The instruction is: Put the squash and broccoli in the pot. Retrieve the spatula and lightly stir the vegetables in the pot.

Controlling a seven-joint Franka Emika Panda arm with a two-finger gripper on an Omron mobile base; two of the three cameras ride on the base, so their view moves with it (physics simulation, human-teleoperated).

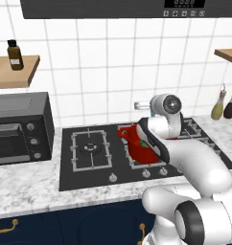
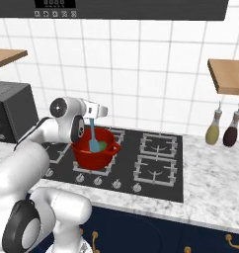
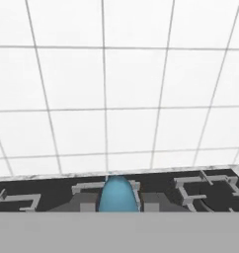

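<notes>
The gripper [image 2: 92,120] is pinching the light-blue spatula [image 2: 93,140], dipping its blade into the red pot [image 2: 94,153] on the stove's [image 2: 156,163] front burner beside something green, likely broccoli [image 2: 110,146]. Stirring seems underway; next, gentle sweeps toward three o'clock.

Base views look down from behind-left and behind-right, sharing the hob [image 1: 89,153] and pot [image 2: 94,150]; hand view faces the tiled wall [image 3: 121,84] closely.

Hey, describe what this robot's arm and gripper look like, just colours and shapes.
The arm is glossy white, built of rounded, bulbous segments with dark grey or black bands and round caps at the joints. The gripper is a small, boxy white part on the wrist. No cables or markings are visible.
</notes>
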